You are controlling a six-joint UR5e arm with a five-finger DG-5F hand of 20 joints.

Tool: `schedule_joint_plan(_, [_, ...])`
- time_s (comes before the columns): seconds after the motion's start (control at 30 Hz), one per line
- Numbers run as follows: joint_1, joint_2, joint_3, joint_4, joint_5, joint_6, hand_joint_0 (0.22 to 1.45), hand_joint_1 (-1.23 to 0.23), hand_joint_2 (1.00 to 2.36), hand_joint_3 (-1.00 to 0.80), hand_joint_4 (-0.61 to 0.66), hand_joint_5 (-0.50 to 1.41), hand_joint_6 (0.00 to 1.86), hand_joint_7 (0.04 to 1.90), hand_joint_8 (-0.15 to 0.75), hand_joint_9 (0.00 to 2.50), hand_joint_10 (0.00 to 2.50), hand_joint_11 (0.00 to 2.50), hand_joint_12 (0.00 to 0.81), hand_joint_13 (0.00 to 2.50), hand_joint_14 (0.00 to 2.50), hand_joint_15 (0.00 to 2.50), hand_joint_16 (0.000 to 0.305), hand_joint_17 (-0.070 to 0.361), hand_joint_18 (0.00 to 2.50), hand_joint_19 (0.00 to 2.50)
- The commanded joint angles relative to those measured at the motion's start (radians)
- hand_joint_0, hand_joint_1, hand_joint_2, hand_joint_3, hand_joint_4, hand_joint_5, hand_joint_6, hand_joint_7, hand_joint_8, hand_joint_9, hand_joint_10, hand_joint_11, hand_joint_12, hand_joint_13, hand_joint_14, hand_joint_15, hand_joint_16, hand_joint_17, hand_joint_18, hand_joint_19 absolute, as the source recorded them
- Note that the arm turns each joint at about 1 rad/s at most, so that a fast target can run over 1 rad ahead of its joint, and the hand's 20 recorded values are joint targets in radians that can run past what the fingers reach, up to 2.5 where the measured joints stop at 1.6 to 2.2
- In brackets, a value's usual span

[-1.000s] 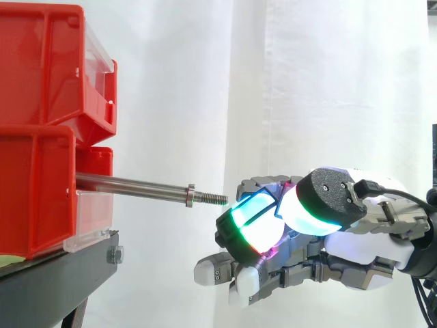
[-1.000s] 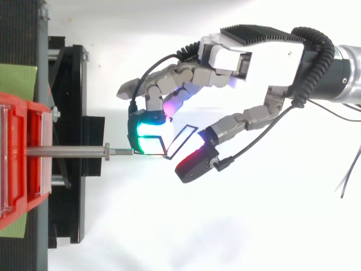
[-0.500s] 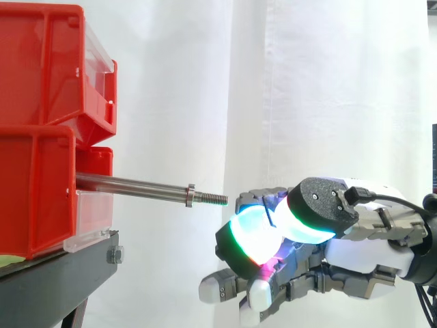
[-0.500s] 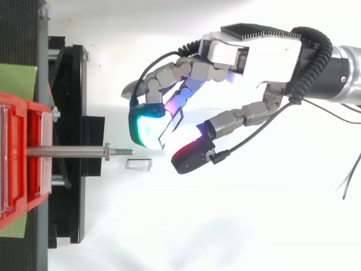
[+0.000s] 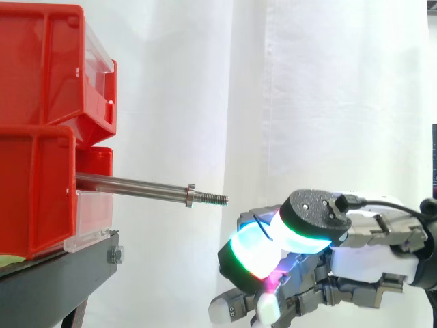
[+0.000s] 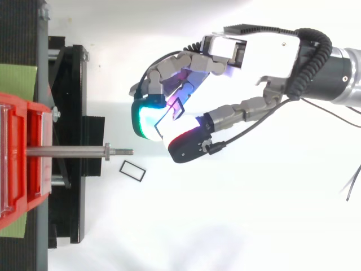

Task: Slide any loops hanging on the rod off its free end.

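tho hand (image 6: pixel 265 56) grips loop (image 6: pixel 176 107), top vw shows 2nd loop (image 6: pixel 132 170).

The black stand (image 5: pixel 61 277) carries the red bins (image 5: pixel 34 191), which are stacked one on another. A thin green sheet (image 6: pixel 17 79) lies between the stand and the lowest bin. On the white ground (image 6: pixel 197 226), near the stand, lies a small black rectangular loop (image 6: pixel 132 170)

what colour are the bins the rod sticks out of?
The bins are red, with clear plastic fronts. The side view shows it best.
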Motion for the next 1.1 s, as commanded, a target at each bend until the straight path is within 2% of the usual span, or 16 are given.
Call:
schedule_joint_plan(0.0, [0.001, 0.019, -0.002, -0.049, 0.001, -0.002, 0.58, -0.72, 1.00, -0.09, -0.06, -0.05, 0.77, 1.09, 0.297, 1.07, 0.01, 0.19, 0.384, 0.57, 0.00, 0.04, 0.058, 0.131, 0.72, 0.25])
schedule_joint_plan(0.07, [0.003, 0.022, 0.000, -0.078, 0.004, 0.001, 0.59, -0.72, 1.00, -0.08, -0.06, -0.05, 0.76, 1.10, 0.298, 1.07, 0.01, 0.19, 0.384, 0.57, 0.00, 0.04, 0.059, 0.132, 0.72, 0.25])
schedule_joint_plan(0.17, [0.004, 0.027, 0.000, -0.139, 0.030, 0.002, 0.59, -0.73, 1.00, -0.07, -0.07, -0.05, 0.76, 1.12, 0.303, 1.07, 0.01, 0.20, 0.384, 0.58, 0.00, 0.04, 0.059, 0.132, 0.73, 0.25])
schedule_joint_plan(0.3, [0.006, 0.036, 0.000, -0.176, 0.044, 0.013, 0.59, -0.74, 1.00, -0.06, -0.09, -0.05, 0.77, 1.13, 0.304, 1.07, 0.01, 0.21, 0.385, 0.58, 0.00, 0.04, 0.059, 0.133, 0.74, 0.25])
schedule_joint_plan(0.43, [0.010, 0.059, 0.000, -0.225, 0.050, 0.039, 0.59, -0.74, 1.00, -0.06, -0.11, -0.05, 0.77, 1.13, 0.300, 1.07, 0.01, 0.21, 0.383, 0.59, 0.00, 0.05, 0.059, 0.132, 0.75, 0.25])
schedule_joint_plan(0.57, [0.015, 0.087, 0.000, -0.284, 0.079, 0.045, 0.58, -0.75, 1.00, -0.05, -0.12, -0.05, 0.78, 1.10, 0.301, 1.07, 0.01, 0.20, 0.386, 0.59, 0.00, 0.05, 0.059, 0.132, 0.75, 0.24])
schedule_joint_plan(0.7, [0.023, 0.100, 0.000, -0.340, 0.112, 0.056, 0.56, -0.76, 1.07, -0.06, -0.13, -0.05, 0.78, 1.10, 0.298, 1.08, 0.01, 0.20, 0.390, 0.60, 0.00, 0.05, 0.060, 0.135, 0.77, 0.24])
schedule_joint_plan(0.8, [0.026, 0.100, 0.000, -0.374, 0.118, 0.085, 0.56, -0.76, 1.09, -0.07, -0.13, -0.04, 0.77, 1.11, 0.303, 1.08, 0.01, 0.20, 0.391, 0.61, 0.00, 0.05, 0.060, 0.136, 0.77, 0.23])
schedule_joint_plan(1.07, [0.036, 0.099, 0.000, -0.386, 0.119, 0.139, 0.54, -0.76, 1.15, -0.07, -0.13, -0.04, 0.77, 1.12, 0.309, 1.12, 0.01, 0.21, 0.396, 0.64, 0.00, 0.05, 0.061, 0.138, 0.80, 0.23])
